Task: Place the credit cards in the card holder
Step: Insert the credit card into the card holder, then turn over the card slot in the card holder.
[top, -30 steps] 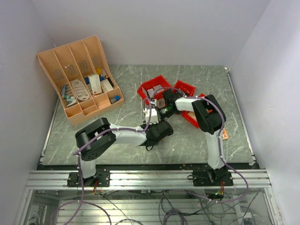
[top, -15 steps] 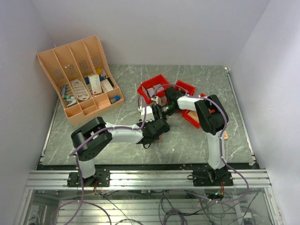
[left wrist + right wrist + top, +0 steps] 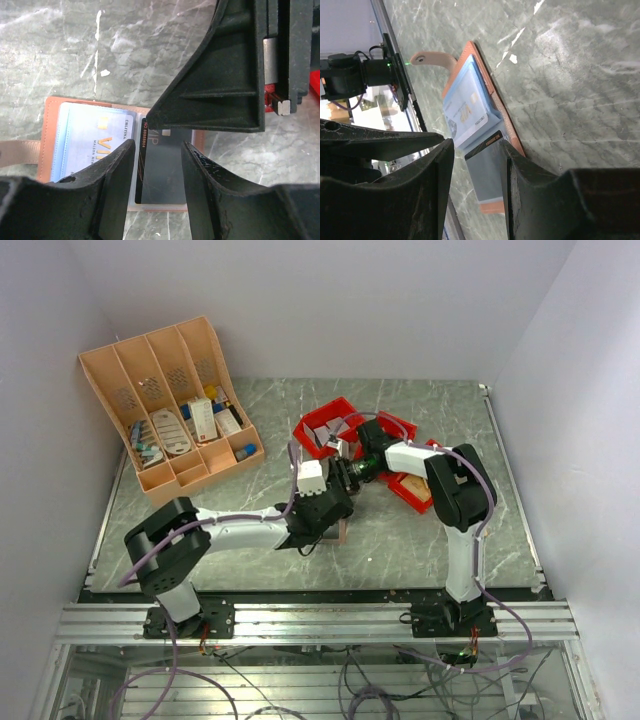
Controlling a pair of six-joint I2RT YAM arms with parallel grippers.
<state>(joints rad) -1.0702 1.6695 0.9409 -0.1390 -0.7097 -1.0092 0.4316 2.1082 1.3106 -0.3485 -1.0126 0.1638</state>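
**A:** Where's the card holder?

**B:** It lies open flat on the counter, lower left of my left wrist view, with its strap running off the left edge. A blue card sits in it. A dark card lies just beside that one, at bottom centre.

**A:** Are you holding anything?

**B:** No. My left fingers are spread and empty, hovering over the dark card. My right fingers are spread and empty too, over the same spot. One of them fills the upper right of the left wrist view.

**A:** Is the dark card seated?

**B:** I can't tell. In the right wrist view it lies beside the blue one, on the holder's other half, and I judge it needs a push home.

**A:** How do you do that well?

**B:** One arm at a time, since they're crowded together. I'd pin the leather edge with one finger. With the other I'd push the card's outer end along the pocket line, slowly, so the holder neither slides nor folds.
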